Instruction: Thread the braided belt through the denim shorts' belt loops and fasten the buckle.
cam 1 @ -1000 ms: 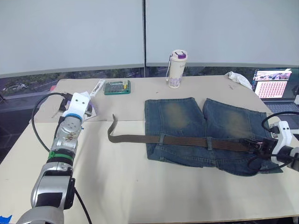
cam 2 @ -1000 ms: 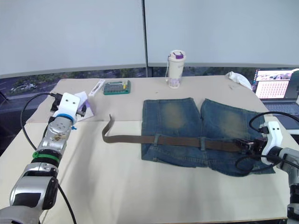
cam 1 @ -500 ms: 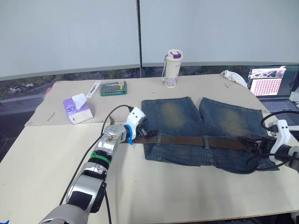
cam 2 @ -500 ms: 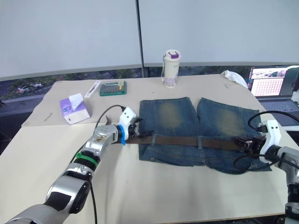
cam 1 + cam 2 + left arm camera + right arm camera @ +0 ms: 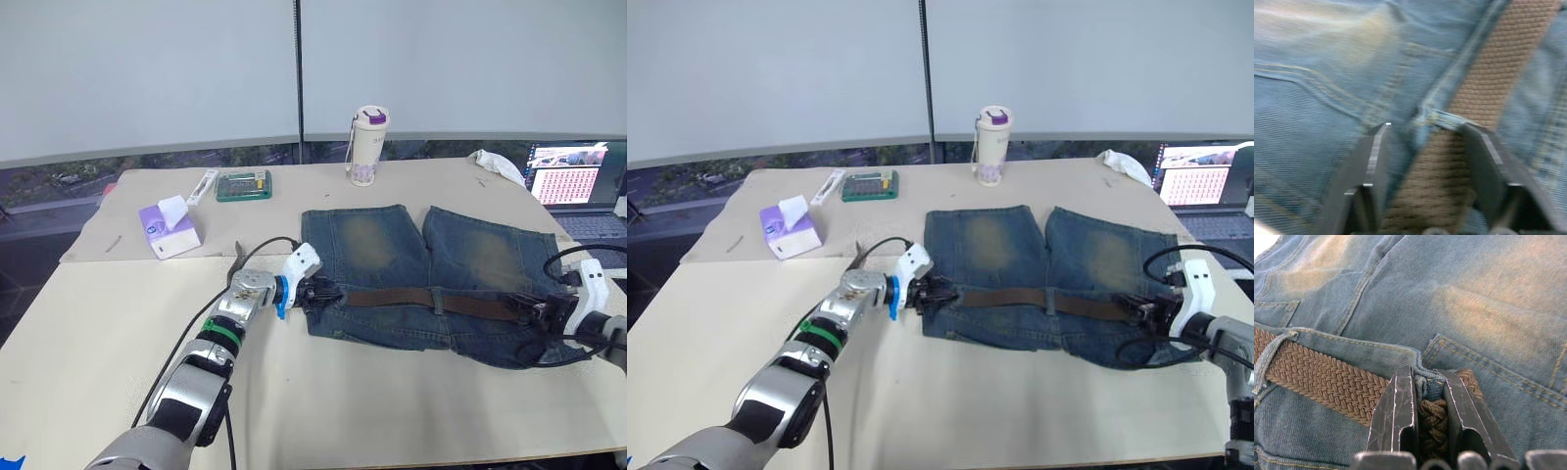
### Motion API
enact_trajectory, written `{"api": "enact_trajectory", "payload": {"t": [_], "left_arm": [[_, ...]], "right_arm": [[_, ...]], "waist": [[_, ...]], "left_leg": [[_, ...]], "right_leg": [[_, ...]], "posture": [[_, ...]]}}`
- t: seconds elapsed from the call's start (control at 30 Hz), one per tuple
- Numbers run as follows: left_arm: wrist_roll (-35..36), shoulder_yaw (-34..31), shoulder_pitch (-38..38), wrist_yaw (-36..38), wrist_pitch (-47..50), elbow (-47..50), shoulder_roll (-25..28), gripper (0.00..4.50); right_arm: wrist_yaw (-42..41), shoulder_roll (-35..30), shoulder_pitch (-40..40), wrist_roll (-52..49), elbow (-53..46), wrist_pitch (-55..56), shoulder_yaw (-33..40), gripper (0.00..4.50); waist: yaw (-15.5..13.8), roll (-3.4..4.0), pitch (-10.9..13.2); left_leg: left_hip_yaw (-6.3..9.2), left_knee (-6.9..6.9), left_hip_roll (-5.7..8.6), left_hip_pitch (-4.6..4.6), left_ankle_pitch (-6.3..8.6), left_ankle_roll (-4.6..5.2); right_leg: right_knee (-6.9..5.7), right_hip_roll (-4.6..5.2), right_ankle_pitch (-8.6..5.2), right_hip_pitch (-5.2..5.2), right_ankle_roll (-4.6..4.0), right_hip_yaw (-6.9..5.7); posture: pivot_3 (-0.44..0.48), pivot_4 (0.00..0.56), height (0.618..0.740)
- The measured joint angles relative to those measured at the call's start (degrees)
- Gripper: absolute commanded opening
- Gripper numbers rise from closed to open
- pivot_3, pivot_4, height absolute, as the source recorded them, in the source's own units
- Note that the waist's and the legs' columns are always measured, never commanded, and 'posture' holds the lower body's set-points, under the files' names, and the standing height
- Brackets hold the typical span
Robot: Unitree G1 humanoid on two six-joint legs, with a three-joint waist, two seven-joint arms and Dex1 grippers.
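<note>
The denim shorts [image 5: 392,240] lie flat on the table, waistband toward me. The braided belt [image 5: 480,305] runs along the waistband under a belt loop [image 5: 438,298]. My left gripper [image 5: 323,291] is at the waistband's left end. In the left wrist view its fingers [image 5: 1374,166] are closing around the brown belt [image 5: 1449,161], just before a denim loop [image 5: 1442,117]. My right gripper [image 5: 541,311] is at the waistband's right end. There it [image 5: 1427,377] pinches the belt's end [image 5: 1432,418] together with a loop. The buckle is hidden.
At the back stand a white tumbler [image 5: 370,145], a green box [image 5: 245,183] and a purple tissue box [image 5: 168,227]. A white cloth [image 5: 500,164] and a laptop [image 5: 573,186] sit at the far right. Black cable [image 5: 265,242] loops over my left arm.
My left arm swung from the table's far left to the shorts' left waistband end, and its fingers are closing around the belt. The right gripper kept its hold.
</note>
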State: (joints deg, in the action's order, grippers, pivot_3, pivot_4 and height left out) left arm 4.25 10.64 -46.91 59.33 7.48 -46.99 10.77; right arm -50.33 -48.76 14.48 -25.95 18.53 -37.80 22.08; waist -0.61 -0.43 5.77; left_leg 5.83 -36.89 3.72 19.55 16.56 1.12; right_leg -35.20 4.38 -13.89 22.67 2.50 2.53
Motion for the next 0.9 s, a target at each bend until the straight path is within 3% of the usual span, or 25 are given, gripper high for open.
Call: {"api": "enact_trajectory", "payload": {"t": [0.1, 0.37, 0.5, 0.7, 0.9], "left_arm": [[0.2, -0.6, 0.0, 0.0, 0.4, 0.2, 0.3, 0.01], [0.4, -4.3, -0.7, -7.1, -3.1, -4.5, 0.1, 0.0], [0.3, -8.0, -3.5, -14.4, -6.3, -9.6, 1.1, 0.0], [0.3, -12.0, -6.5, -23.1, -10.2, -15.1, 4.2, 0.0], [0.5, -15.6, -7.3, -28.8, -12.9, -18.1, 6.2, 0.0]], "right_arm": [[0.2, 0.0, 0.0, 0.0, 0.0, 0.0, 0.0, 0.22], [0.5, 1.9, 2.9, 1.3, -0.1, 0.4, -3.7, 0.22], [0.6, 6.1, 10.1, 4.8, 3.1, 3.6, -9.7, 0.22], [2.9, 12.8, 24.3, 12.6, 17.6, 15.1, -17.0, 0.22], [5.3, 18.5, 36.0, 17.7, 32.9, 31.4, -19.1, 0.22]], "waist": [[0.0, -0.01, 0.0], [0.6, -0.04, 0.0], [1.6, -0.03, 0.0], [1.7, 0.16, -0.1], [1.6, 0.15, -0.1]], "left_leg": [[0.01, 0.01, 0.0, -0.16, 0.03, 0.05], [0.01, 0.01, -0.07, -0.24, 0.04, 0.05], [-0.01, 0.02, -0.1, -0.27, 0.03, 0.04], [-0.01, 0.04, -0.01, -0.22, -0.16, -0.29], [0.04, 0.03, 0.08, 0.09, -0.37, -0.64]], "right_leg": [[0.09, 0.0, 0.0, -0.15, 0.0, -0.01], [0.1, -0.04, 0.0, -0.19, 0.0, 0.0], [0.06, -0.06, 0.0, -0.14, 0.0, 0.02], [-0.21, -0.02, 0.0, 0.05, 0.01, 0.03], [-0.56, 0.04, 0.01, 0.53, 0.01, 0.04]], "posture": [[0.0, 0.15, 0.74], [0.0, 0.15, 0.74], [0.0, 0.15, 0.74], [0.0, 0.15, 0.74], [0.0, 0.15, 0.74]]}}
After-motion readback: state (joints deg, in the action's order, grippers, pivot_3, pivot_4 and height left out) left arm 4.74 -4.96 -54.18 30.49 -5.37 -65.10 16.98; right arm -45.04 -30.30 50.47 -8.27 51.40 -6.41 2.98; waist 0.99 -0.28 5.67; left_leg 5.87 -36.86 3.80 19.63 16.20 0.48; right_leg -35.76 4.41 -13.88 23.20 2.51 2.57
